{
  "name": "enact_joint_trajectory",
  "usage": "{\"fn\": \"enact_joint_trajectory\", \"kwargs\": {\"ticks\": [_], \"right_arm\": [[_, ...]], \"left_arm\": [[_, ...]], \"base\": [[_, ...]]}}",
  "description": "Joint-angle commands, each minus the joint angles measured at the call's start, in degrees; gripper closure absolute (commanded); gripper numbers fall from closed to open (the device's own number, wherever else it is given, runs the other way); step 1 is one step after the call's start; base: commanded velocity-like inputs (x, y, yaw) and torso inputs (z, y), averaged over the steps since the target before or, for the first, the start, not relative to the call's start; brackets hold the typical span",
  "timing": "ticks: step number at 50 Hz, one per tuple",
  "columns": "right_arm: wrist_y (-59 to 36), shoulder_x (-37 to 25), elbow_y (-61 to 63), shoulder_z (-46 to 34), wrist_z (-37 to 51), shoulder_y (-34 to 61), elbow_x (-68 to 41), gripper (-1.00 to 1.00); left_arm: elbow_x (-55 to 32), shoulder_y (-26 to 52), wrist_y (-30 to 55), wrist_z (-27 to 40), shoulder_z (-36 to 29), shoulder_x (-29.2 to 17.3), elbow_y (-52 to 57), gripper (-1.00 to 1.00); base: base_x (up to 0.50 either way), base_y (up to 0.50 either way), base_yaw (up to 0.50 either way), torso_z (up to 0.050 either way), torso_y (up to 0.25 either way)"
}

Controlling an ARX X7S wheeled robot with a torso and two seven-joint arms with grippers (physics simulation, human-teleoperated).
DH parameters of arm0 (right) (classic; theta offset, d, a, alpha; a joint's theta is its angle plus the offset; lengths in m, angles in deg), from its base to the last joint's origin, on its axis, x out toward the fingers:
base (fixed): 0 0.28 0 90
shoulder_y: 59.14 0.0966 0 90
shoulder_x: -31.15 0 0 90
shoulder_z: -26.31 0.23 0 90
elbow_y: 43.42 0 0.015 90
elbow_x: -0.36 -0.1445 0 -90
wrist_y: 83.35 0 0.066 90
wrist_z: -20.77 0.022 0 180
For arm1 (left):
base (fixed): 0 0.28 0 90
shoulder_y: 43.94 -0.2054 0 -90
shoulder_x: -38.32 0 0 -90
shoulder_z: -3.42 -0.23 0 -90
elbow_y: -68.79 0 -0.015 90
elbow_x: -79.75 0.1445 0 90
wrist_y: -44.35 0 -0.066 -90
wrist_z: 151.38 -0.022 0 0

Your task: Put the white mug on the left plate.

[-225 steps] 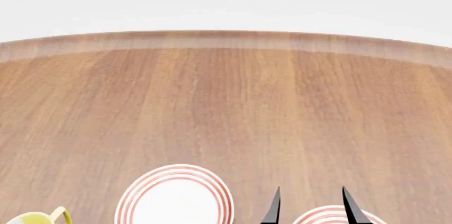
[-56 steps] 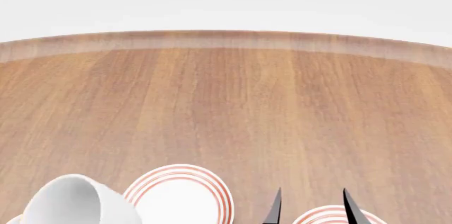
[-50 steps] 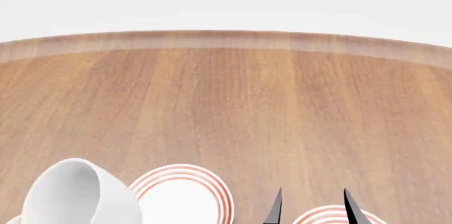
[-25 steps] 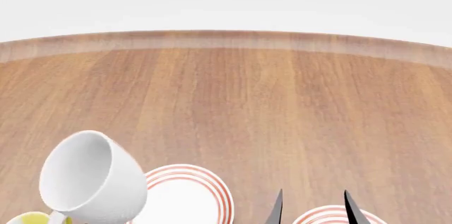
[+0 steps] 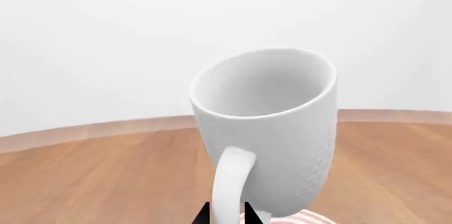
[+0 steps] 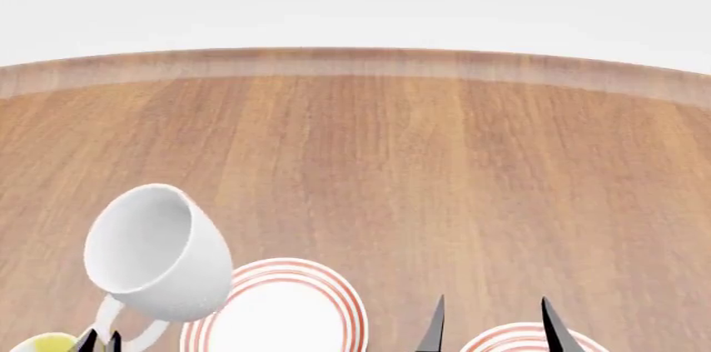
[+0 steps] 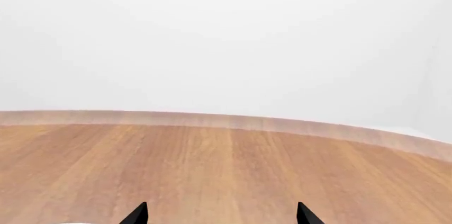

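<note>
The white mug (image 6: 156, 252) hangs in the air at the lower left of the head view, tilted with its mouth facing up and away, just left of the left plate (image 6: 278, 306). My left gripper (image 6: 100, 341) is shut on the mug's loop handle (image 6: 111, 319). In the left wrist view the mug (image 5: 272, 128) fills the middle, its handle (image 5: 229, 192) pinched between the black fingertips of my left gripper (image 5: 226, 214), with a bit of the plate's red-ringed rim (image 5: 304, 217) below it. My right gripper (image 6: 489, 323) is open and empty by the right plate (image 6: 522, 340); it also shows in the right wrist view (image 7: 220, 214).
A smaller mug with yellow inside (image 6: 45, 344) sits at the bottom left corner of the head view. The round wooden table (image 6: 389, 161) stretches far ahead to its curved back edge (image 6: 355, 61), with a white wall behind.
The white mug has risen from the bottom left of the head view, held by my left gripper, and moved up and slightly right beside the left plate. The right gripper has not moved.
</note>
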Motion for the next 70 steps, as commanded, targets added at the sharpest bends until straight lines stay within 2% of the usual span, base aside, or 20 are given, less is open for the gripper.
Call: {"fn": "enact_joint_trajectory", "kwargs": {"ticks": [1,31,43,62,70], "right_arm": [[0.56,0.01,-0.34,0.05,0.03,0.03,-0.43,-1.00],[1.71,-0.37,-1.07,0.10,0.11,-0.16,-1.23,-1.00],[1.83,-0.58,-0.33,0.00,0.17,-0.43,-1.66,-1.00],[1.13,-0.95,0.95,-0.41,0.60,-0.11,-1.76,-1.00],[0.45,-1.30,2.06,-0.47,1.01,-0.26,-1.82,-1.00]], "left_arm": [[1.77,5.79,2.29,0.58,-0.26,4.15,-8.87,1.00],[3.82,16.00,5.95,-3.72,-3.99,11.41,-25.21,1.00],[4.35,19.08,3.30,-5.06,-4.21,15.03,-34.50,1.00],[4.16,25.07,-4.33,-9.02,-3.50,21.32,-55.00,1.00],[4.19,25.35,-4.44,-9.28,-3.83,21.76,-55.72,1.00]], "base": [[0.00,0.00,0.00,0.000,0.000],[0.00,0.00,0.00,0.000,0.000],[0.00,0.00,0.00,0.000,0.000],[0.00,0.00,0.00,0.000,0.001],[0.00,0.00,0.00,0.000,0.000]]}}
